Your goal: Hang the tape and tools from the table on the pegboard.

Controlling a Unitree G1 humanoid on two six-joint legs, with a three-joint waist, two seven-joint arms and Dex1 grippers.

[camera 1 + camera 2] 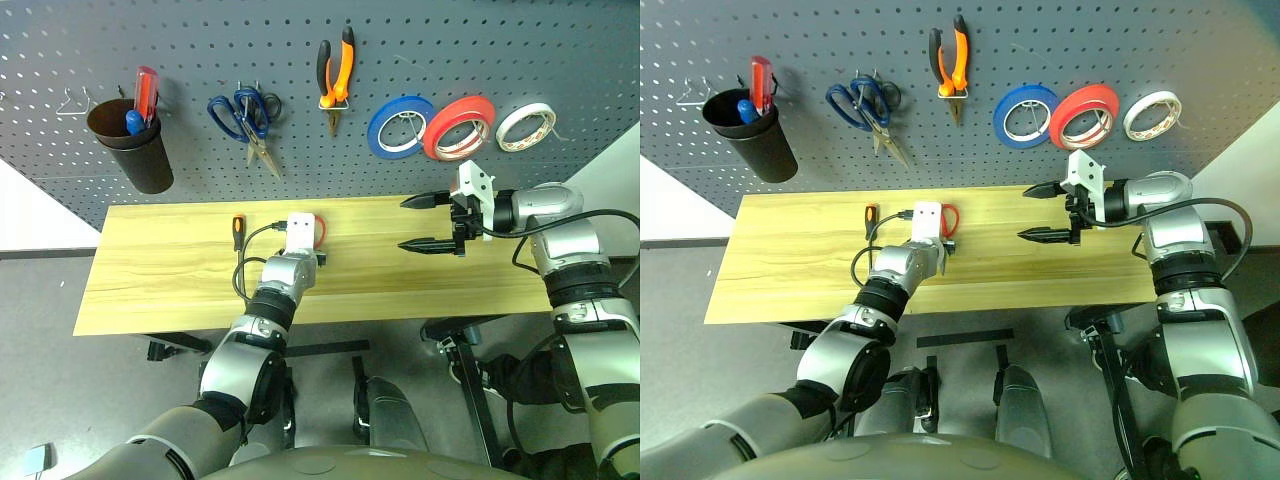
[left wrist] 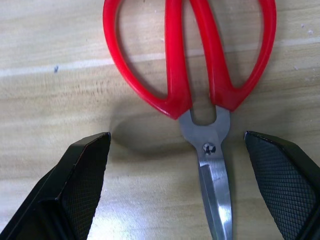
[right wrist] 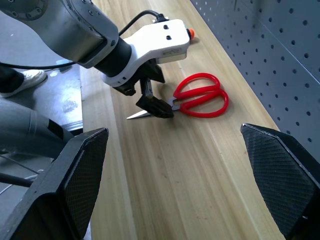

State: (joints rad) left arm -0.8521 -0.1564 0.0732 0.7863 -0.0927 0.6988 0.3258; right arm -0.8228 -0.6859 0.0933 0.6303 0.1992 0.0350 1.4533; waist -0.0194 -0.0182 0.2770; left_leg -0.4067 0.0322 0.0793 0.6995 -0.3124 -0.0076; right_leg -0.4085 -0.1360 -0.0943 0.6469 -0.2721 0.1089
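Left claw (image 3: 150, 102) spread astride the scissors' (image 2: 200, 75) pivot on the counter (image 1: 180, 290); red loops showing beside the wrist in the head views. Right claw (image 1: 425, 222) spread over bare wood. Screwdriver (image 1: 238, 232) near the left claw.

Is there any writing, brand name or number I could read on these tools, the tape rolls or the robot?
None can be read.
Red scissors: no lettering on handles or blades.
Tape rolls on the pegboard, such as the red roll: any print too small to tell.
Pliers: no legible mark.
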